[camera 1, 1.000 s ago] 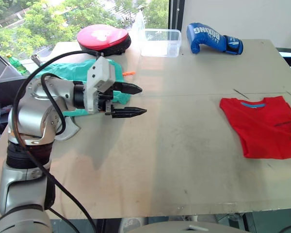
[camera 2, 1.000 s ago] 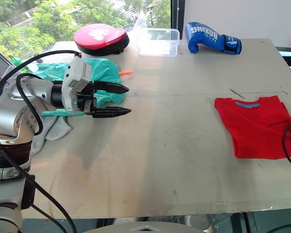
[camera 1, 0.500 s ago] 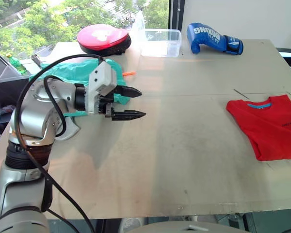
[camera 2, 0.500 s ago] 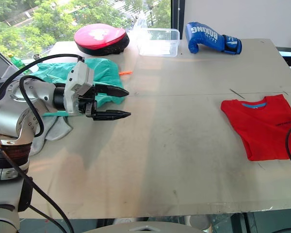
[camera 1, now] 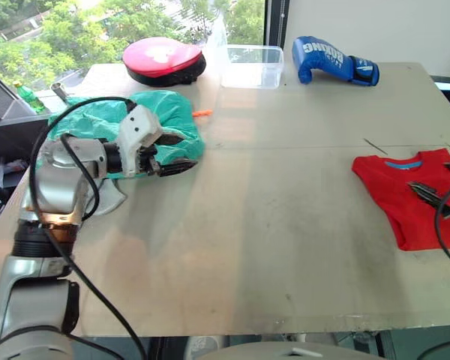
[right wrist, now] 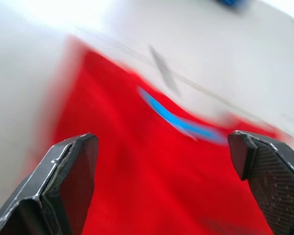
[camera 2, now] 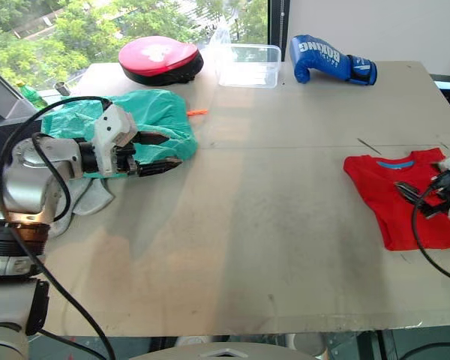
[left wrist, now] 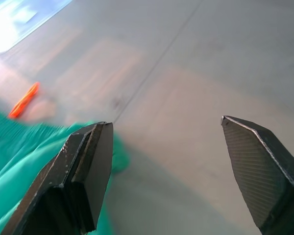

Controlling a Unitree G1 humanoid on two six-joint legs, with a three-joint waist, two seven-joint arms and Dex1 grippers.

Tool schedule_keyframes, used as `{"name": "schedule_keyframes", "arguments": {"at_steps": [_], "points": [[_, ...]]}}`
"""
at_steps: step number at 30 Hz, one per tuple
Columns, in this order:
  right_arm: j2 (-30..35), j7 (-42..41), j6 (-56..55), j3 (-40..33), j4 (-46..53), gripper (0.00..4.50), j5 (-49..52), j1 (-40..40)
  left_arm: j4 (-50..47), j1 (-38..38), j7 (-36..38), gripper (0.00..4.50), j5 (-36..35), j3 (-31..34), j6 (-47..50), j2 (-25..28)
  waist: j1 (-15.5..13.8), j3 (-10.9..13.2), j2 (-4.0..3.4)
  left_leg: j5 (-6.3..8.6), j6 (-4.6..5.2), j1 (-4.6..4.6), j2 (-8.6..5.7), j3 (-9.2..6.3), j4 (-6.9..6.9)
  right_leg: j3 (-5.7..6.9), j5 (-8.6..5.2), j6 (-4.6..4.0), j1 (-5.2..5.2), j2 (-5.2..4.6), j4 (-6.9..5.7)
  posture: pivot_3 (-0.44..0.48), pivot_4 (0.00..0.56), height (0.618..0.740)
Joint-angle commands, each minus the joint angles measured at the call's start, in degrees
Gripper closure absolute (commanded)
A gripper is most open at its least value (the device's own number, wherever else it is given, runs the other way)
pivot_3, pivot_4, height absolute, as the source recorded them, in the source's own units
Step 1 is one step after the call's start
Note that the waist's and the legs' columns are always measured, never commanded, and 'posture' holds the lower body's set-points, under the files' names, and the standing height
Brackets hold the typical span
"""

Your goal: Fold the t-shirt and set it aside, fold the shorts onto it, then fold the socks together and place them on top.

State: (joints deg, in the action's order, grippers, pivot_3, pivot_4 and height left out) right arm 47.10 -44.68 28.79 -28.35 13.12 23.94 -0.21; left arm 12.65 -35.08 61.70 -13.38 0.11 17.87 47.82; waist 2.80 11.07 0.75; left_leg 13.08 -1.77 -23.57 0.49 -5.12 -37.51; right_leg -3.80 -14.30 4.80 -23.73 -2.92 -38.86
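Folded t-shirt [camera 2: 394, 196] lies at the table's [camera 2: 285, 225] right edge — right gripper [camera 2: 412, 196] over it, fingers spread wide, holding nothing. Left gripper [camera 2: 159, 151] open and empty at the edge of the shorts [camera 2: 146, 112], far left.

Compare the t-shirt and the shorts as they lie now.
The t-shirt is red and folded flat into a neat shape; the shorts are teal-green and lie rumpled, unfolded. The t-shirt is at the table's right edge under the open right gripper, the shorts at the left by the open left gripper.
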Motion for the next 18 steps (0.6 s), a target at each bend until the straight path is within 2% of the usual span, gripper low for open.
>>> {"name": "schedule_keyframes", "arguments": {"at_steps": [1,6,14,18], "points": [[-1.95,-1.90,1.44,-3.25,8.56,0.04,8.80,-0.04,8.01,-3.30,-3.12,0.71,4.36,-0.34,-7.42,-0.95,-0.37,0.00,0.00,0.00,0.00,0.00,0.00,-0.01,0.00,0.01,0.00,0.00,0.00,0.00,0.00,0.000,0.150,0.731],[-4.36,-3.12,2.44,-1.24,15.53,0.04,16.12,1.07,20.20,-7.46,-5.09,0.71,8.61,-2.15,-15.07,-4.19,-0.63,-0.01,0.01,0.00,0.00,-0.03,0.00,-0.05,0.00,0.06,0.00,0.00,0.00,-0.01,0.01,0.000,0.150,0.731],[-4.33,-0.92,4.24,3.70,21.50,0.04,19.39,1.11,36.76,-14.81,-8.58,0.71,14.15,-4.68,-23.58,-8.21,-0.46,-0.02,0.03,0.00,0.00,-0.03,-0.02,-0.09,-0.02,0.09,0.01,0.00,0.00,0.00,-0.01,0.000,0.150,0.731],[-3.78,0.15,4.81,4.19,22.73,0.00,20.43,0.55,42.19,-17.02,-9.42,1.99,16.97,-6.00,-27.24,-8.64,-0.40,-0.02,0.03,0.00,0.00,-0.03,-0.02,-0.09,-0.02,0.09,0.01,0.00,0.00,0.00,-0.02,0.000,0.150,0.731]]}}
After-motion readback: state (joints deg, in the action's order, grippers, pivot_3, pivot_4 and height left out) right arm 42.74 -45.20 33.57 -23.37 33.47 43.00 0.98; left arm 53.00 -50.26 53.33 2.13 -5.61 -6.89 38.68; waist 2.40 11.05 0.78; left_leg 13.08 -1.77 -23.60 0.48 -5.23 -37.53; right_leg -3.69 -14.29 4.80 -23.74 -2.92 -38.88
